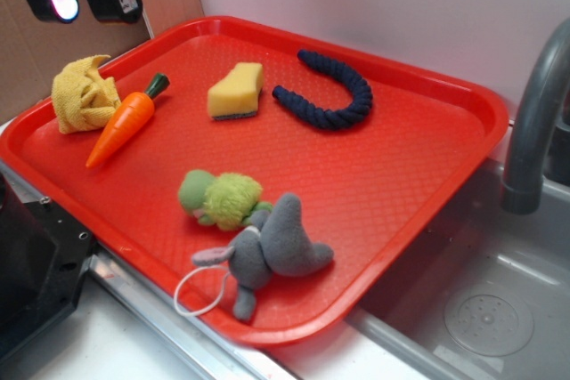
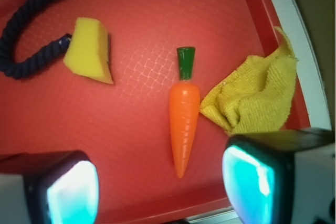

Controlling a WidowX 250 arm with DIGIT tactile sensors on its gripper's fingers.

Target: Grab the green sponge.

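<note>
One wedge-shaped foam green sponge (image 1: 236, 91) lies untouched; gripper (image 2: 160, 187) spread wide

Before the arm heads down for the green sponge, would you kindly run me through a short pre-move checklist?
1. Gripper open and empty: ok.
2. green sponge in view, nothing on top: ok.
3. Gripper over the sponge: not ok; it hangs above the carrot, beside the yellow cloth.
4. Room around the sponge: cannot tell; the rope's end lies against it in the wrist view, while the carrot lies apart.
5. Plush toys away from the sponge: ok.
</note>
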